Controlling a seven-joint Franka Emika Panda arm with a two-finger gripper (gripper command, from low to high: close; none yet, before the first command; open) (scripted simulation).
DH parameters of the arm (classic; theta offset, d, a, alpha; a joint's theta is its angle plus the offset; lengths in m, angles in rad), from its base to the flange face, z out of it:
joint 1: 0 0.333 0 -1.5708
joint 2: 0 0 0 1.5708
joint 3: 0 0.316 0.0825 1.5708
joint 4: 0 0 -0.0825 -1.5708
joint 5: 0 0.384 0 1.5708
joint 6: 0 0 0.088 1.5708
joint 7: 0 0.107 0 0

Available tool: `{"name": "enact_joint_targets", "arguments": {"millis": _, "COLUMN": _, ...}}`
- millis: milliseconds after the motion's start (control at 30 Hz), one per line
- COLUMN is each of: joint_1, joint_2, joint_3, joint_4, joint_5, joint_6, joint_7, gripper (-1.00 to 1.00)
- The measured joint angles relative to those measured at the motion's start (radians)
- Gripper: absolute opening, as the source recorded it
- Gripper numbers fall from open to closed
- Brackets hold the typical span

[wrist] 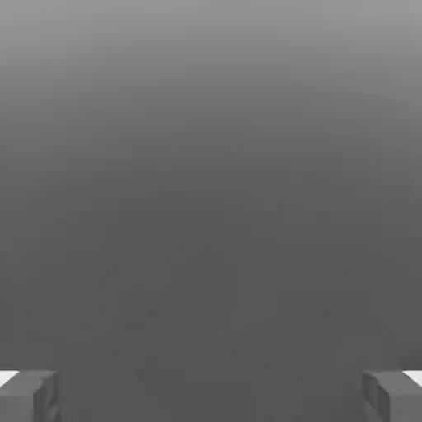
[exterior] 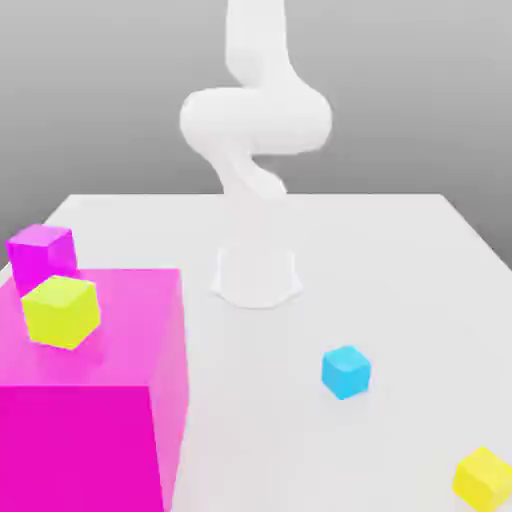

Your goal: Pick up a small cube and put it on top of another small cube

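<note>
step: reach for cyan cube (exterior: 346, 371) | place: on table (exterior: 400, 260), between arm base (exterior: 256, 278) and yellow cube (exterior: 484, 478), clear of both | gripper (wrist: 211, 397): jaws spread wide, empty | advice: descend centred, fingers square to faces

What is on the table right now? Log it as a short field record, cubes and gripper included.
surface: white table
arm: white arm rising from its base at the table's far middle
cyan cube: alone on the table, toward the exterior view's right
yellow cube: on the table, near right corner
big magenta block: near left
lime cube: on the block's top
small magenta cube: on the block's top, at the back
gripper: open, holding nothing
</note>
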Motion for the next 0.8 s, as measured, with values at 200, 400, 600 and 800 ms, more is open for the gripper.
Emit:
{"name": "enact_joint_targets", "arguments": {"millis": 200, "joint_1": 0.083, "joint_2": 0.168, "joint_3": 0.037, "joint_4": -0.197, "joint_5": 0.038, "joint_6": 0.153, "joint_7": -0.032, "gripper": 0.0}}
{"name": "enact_joint_targets", "arguments": {"millis": 400, "joint_1": 0.17, "joint_2": 0.342, "joint_3": 0.089, "joint_4": -0.402, "joint_5": 0.069, "joint_6": 0.31, "joint_7": -0.059, "gripper": 0.0}}
{"name": "enact_joint_targets", "arguments": {"millis": 600, "joint_1": 0.254, "joint_2": 0.628, "joint_3": 0.163, "joint_4": -0.605, "joint_5": 0.065, "joint_6": 0.545, "joint_7": -0.059, "gripper": 0.0}}
{"name": "enact_joint_targets", "arguments": {"millis": 800, "joint_1": 0.352, "joint_2": 0.889, "joint_3": 0.049, "joint_4": -0.593, "joint_5": -0.064, "joint_6": 0.757, "joint_7": 0.03, "gripper": 0.0}}
